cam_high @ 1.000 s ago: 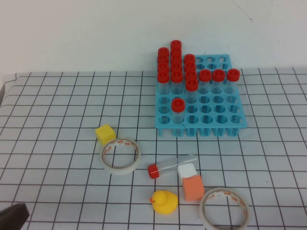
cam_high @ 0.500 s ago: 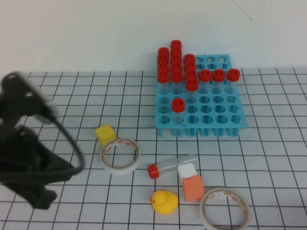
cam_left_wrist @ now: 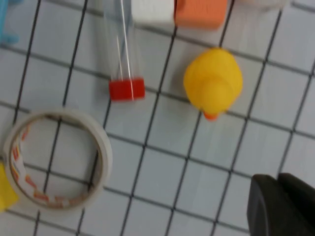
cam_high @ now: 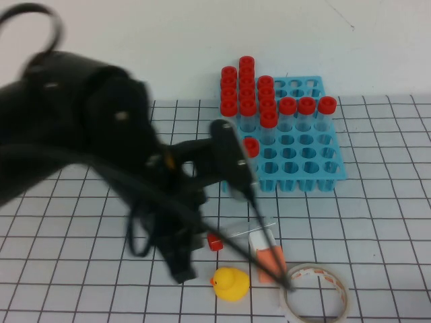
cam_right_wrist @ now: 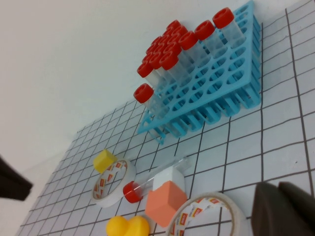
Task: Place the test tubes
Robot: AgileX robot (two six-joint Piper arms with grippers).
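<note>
Left gripper (cam_left_wrist: 276, 184), fingers spread open, hangs near one yellow duck (cam_left_wrist: 212, 81). One loose test tube (cam_left_wrist: 125, 59) lies flat just past the duck, its red cap toward one tape roll (cam_left_wrist: 102, 152). Right gripper (cam_right_wrist: 279, 191) – also open, holding nothing – sits beside a second tape roll (cam_right_wrist: 211, 198). Three cubes lie nearby – yellow cube (cam_right_wrist: 104, 160), white cube (cam_right_wrist: 167, 174), orange cube (cam_right_wrist: 165, 201). One blue rack (cam_right_wrist: 206, 105), well ahead, holds over a dozen capped tubes (cam_right_wrist: 170, 61).
</note>
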